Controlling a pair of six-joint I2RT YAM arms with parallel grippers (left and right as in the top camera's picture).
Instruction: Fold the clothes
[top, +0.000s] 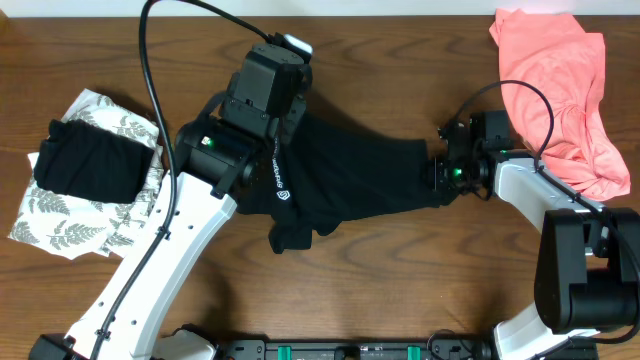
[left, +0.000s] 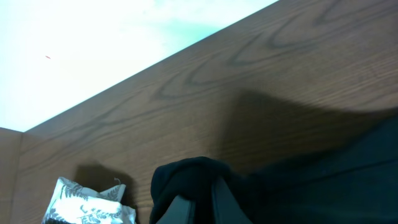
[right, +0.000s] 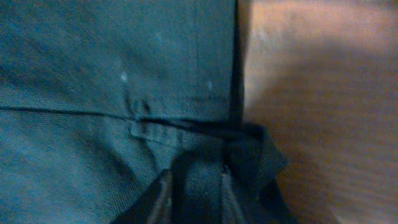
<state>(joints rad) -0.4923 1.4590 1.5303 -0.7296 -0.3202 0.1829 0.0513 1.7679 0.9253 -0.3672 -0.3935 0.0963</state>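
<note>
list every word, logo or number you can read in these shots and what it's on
No text can be quoted; nothing is legible.
black shirt: a line of white print and a small shield-shaped mark below it, both too small to read.
black shirt, right wrist view: faint white specks, too blurred to read.
leaf-print cloth: leaf pattern only, no words.
salmon-pink garment: no text visible.

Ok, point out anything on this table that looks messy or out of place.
The black shirt is bunched and twisted mid-table, pinched between the left hand and right hand. The salmon-pink garment lies crumpled at the far right corner. The leaf-print cloth sits rumpled and askew under a black garment.
</note>
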